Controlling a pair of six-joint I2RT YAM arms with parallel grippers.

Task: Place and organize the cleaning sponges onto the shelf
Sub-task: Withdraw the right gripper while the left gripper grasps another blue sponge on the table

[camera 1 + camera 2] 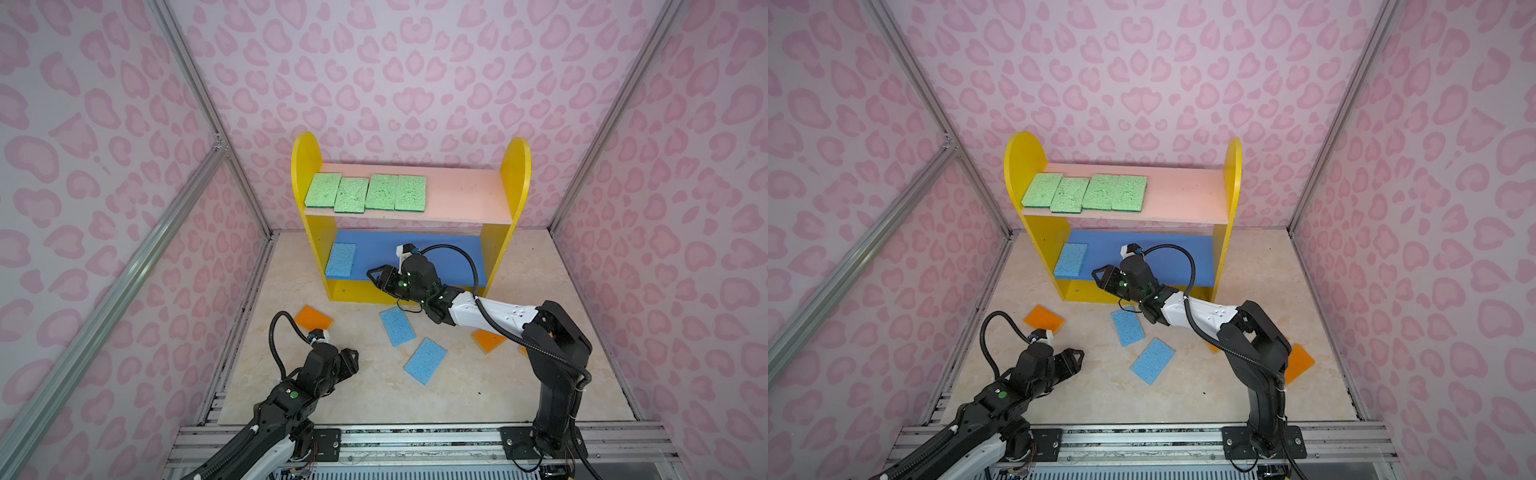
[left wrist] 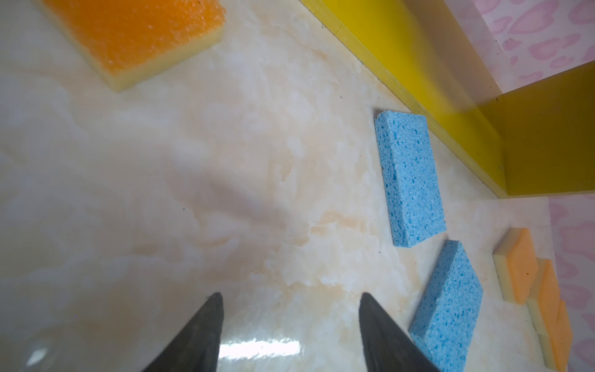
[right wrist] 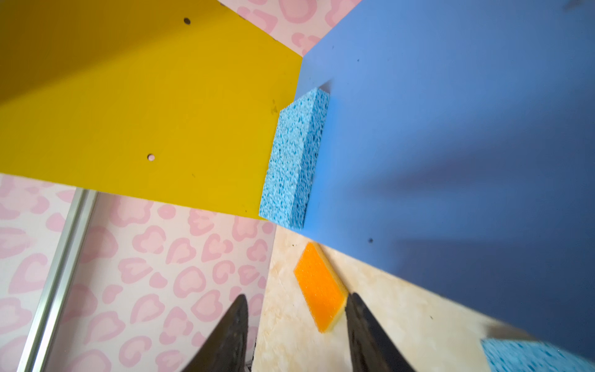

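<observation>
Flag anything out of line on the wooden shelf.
On the pale pink top board, the second porous light green sponge from the left sits forward of the other three, breaking the row.

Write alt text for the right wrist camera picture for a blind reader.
A light blue sponge lies on the shelf's blue board beside the yellow side panel. The open, empty right gripper points toward it, with an orange sponge on the marble tabletop.
</observation>
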